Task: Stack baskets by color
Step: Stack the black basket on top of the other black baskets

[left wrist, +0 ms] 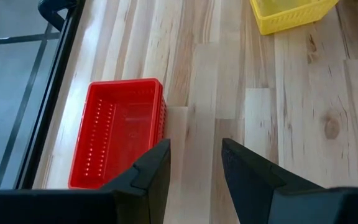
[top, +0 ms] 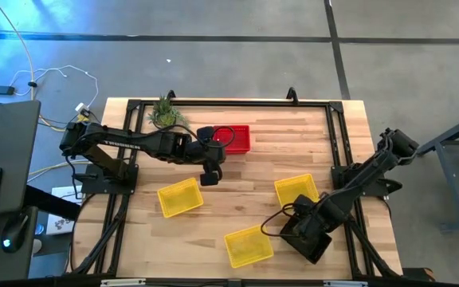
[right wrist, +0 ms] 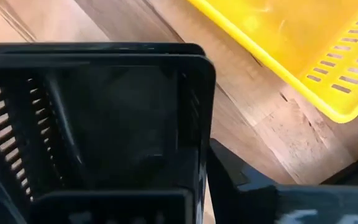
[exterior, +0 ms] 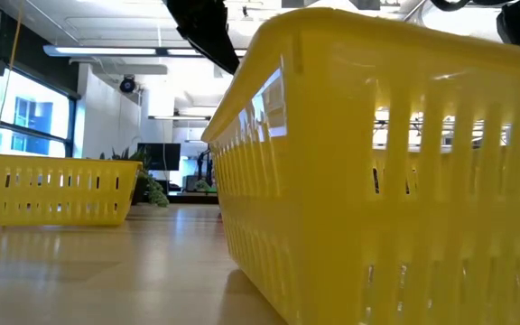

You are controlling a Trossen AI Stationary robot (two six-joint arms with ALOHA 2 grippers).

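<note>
The right gripper sits low and right of centre in the overhead frame, its fingers clenched on the wall of a black basket. In the right wrist view that black basket fills the left and middle of the frame, with a second black rim showing just behind the first, so at least two black baskets are nested there. One dark finger lies against the outside of the basket's wall.

Just above this gripper in the overhead frame lies a yellow basket, and to its lower left another yellow basket, near the bottom edge of the wooden table. A third yellow basket lies left of centre.

The left gripper hovers above the table in the upper middle of the overhead frame, released and holding nothing. In the left wrist view its two fingers stand apart over bare wood. Just beside it lies the red basket, near the table's upper edge; from the left wrist it shows at the frame's lower left. Whether more red ones are nested inside it I cannot tell.

A small green plant stands in the table's upper left corner.
</note>
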